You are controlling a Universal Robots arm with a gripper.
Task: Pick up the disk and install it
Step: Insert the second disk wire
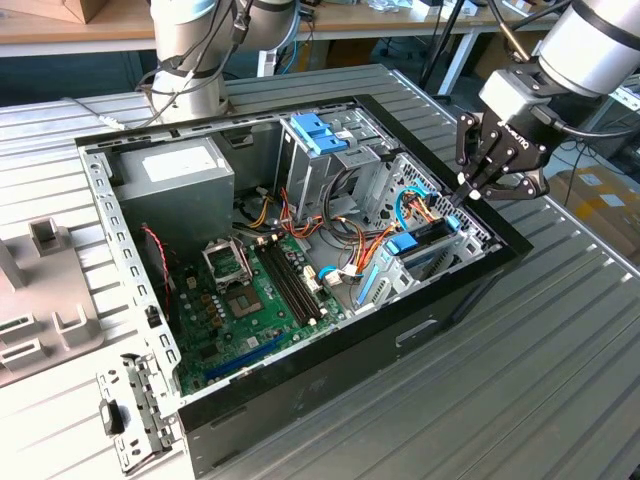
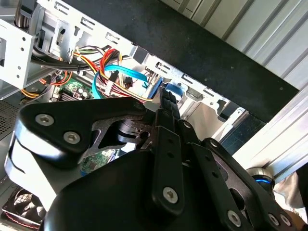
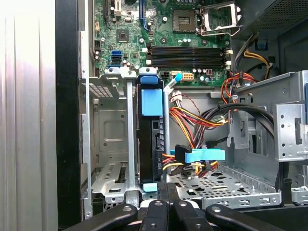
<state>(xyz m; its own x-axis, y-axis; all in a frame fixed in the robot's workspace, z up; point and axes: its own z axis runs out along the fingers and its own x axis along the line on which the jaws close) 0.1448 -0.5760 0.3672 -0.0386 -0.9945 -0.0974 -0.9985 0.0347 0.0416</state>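
Note:
The disk (image 3: 153, 144) stands on edge in a slot of the metal bay (image 3: 108, 139) at the case's front corner. A blue plastic carrier (image 3: 152, 102) is on it, and its dark connector edge faces the cables. In the exterior view my gripper (image 1: 467, 196) hangs over that bay at the exterior view's right, its tips down at the disk's (image 1: 432, 248) upper end. My gripper (image 3: 166, 192) is shut, fingers pressed together with nothing between them, right at the disk's near blue tab (image 3: 150, 186). In the second wrist view the shut fingers (image 2: 168, 110) point at the blue tab (image 2: 172, 89).
The open computer case (image 1: 440, 310) lies on a ribbed metal table. Inside it are a grey power-supply box (image 1: 185, 170), a green motherboard (image 1: 250, 290), a drive cage with light-blue tabs (image 1: 320, 135) and bundles of coloured cables (image 3: 192, 120). A second arm's base (image 1: 190, 70) stands behind.

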